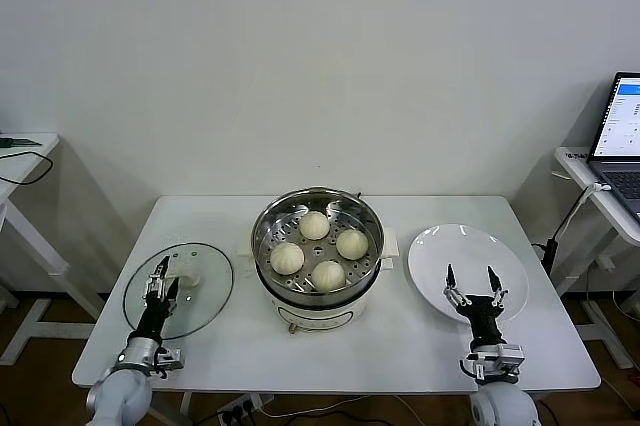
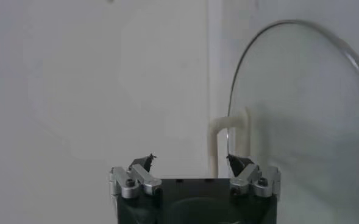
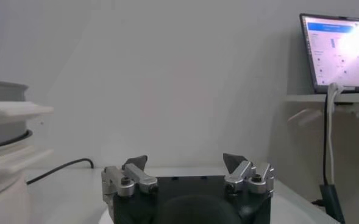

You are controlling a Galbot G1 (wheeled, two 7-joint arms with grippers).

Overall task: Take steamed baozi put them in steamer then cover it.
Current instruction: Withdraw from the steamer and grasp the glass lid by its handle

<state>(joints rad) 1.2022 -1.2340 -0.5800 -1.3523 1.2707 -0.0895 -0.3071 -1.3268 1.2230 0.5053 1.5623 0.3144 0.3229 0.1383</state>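
Four steamed baozi [image 1: 319, 252] sit on the perforated tray inside my steamer [image 1: 318, 256], which stands at the middle of the tabletop [image 1: 400, 346] and is uncovered. The cover [image 1: 180, 289] lies flat on the tabletop to the steamer's left, its white handle [image 2: 229, 143] facing up. My left gripper [image 1: 160, 280] hangs over the cover's near part, jaws spread and holding nothing, the handle just ahead of them. My right gripper [image 1: 474, 286] hovers over the near edge of the white plate [image 1: 467, 269], jaws spread and empty. A laptop [image 3: 339, 52] sits on a side table to the right.
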